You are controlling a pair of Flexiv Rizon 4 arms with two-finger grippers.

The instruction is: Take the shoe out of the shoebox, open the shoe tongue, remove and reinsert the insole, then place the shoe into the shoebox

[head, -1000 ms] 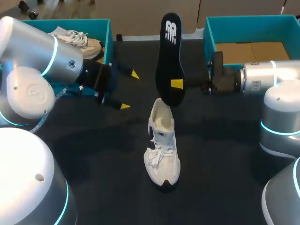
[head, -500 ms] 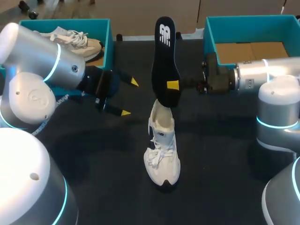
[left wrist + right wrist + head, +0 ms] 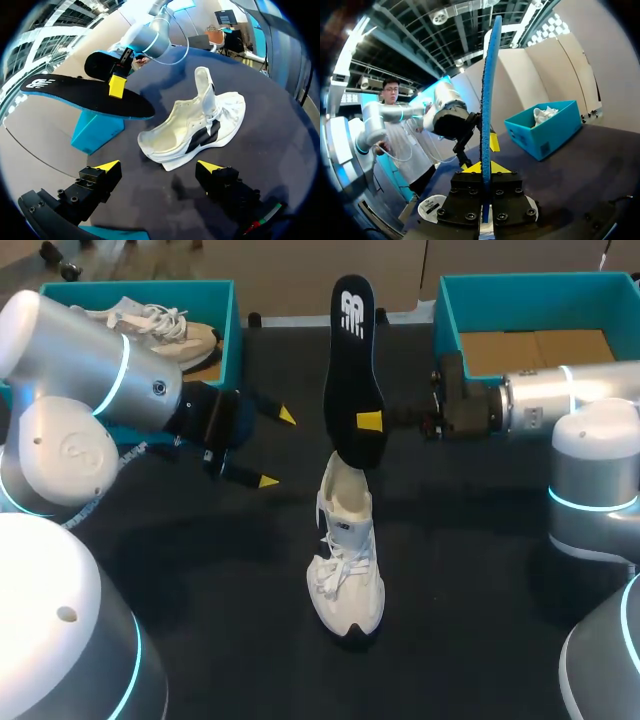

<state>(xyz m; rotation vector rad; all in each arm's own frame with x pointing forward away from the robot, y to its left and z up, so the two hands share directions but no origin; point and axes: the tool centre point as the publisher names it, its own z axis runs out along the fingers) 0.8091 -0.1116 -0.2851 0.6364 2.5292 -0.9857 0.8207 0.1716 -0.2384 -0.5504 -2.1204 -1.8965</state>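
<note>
A white shoe [image 3: 346, 560] stands on the black table, its heel toward the back; in the left wrist view the white shoe [image 3: 197, 128] lies ahead of my open left gripper [image 3: 159, 166]. My right gripper [image 3: 371, 421] holds a black insole [image 3: 355, 368] with a blue underside upright over the shoe's heel opening. From the right wrist the insole [image 3: 487, 100] shows edge-on, clamped between the fingers of the right gripper [image 3: 484, 169]. To the left of the shoe and insole, above the table, sits my left gripper [image 3: 276, 448] with nothing in it.
A teal shoebox [image 3: 232, 315] at the back left holds another pale shoe [image 3: 165, 328]. A second teal box [image 3: 447, 315] with a cardboard bottom stands at the back right, behind my right arm.
The right gripper has shifted the insole slightly left and down. The left gripper has moved a little toward the shoe. Little differs over the last half second.
</note>
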